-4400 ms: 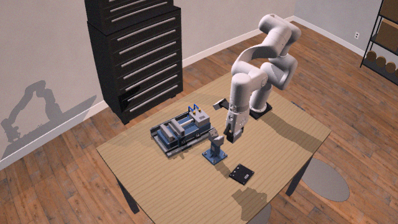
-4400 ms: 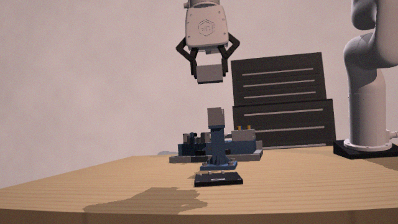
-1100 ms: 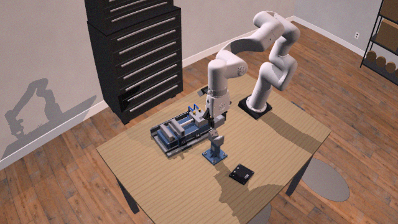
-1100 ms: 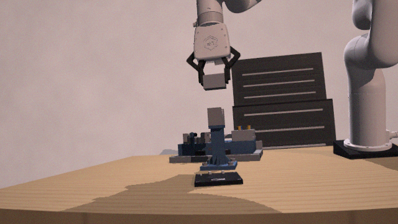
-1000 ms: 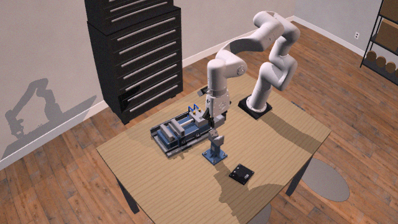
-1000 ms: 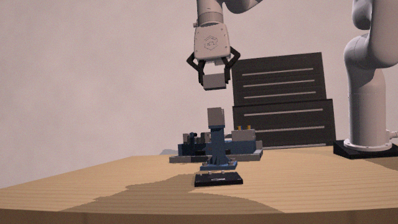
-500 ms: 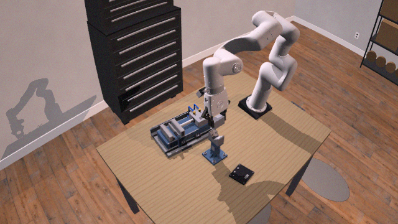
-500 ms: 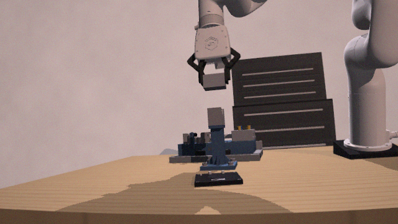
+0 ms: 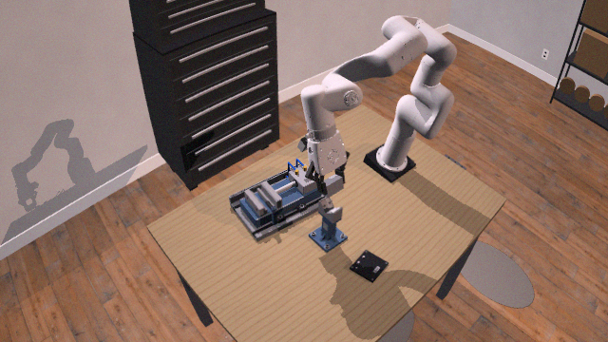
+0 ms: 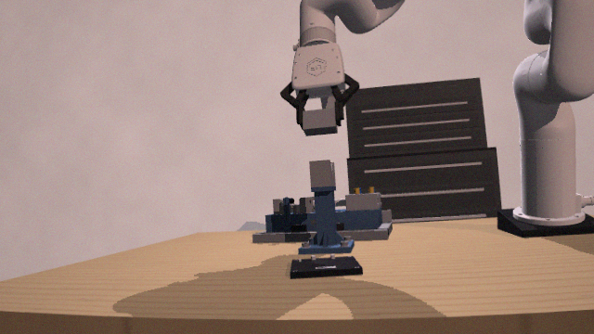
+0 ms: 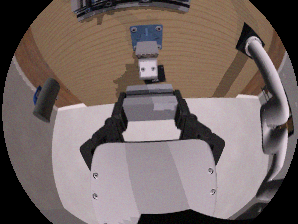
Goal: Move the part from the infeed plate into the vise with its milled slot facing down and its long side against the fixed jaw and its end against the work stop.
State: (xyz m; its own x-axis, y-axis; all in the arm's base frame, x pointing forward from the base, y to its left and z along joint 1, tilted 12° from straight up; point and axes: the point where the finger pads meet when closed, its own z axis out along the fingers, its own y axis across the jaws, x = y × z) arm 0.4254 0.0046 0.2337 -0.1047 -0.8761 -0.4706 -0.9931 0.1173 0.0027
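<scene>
Gripper (image 10: 319,122) pinching the grey part (image 10: 320,124) high above the V-block (image 10: 323,195).
Vise (image 9: 273,201) waits open beside the V-block; infeed plate (image 9: 369,265) bare.

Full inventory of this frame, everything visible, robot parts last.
table: 1, tan wood, room centre
vise: 1, blue and grey, jaws open, table's left part
V-block: 1, grey on blue post, beside vise
infeed plate: 1, black, nothing on it, near table front
part: 1, grey block, in the air above V-block
drawer cabinet: 1, black, against wall
shelf rack: 1, black, right edge
arm: 1, white, black base on table
end effector: 1, dark fingers shut on part
</scene>
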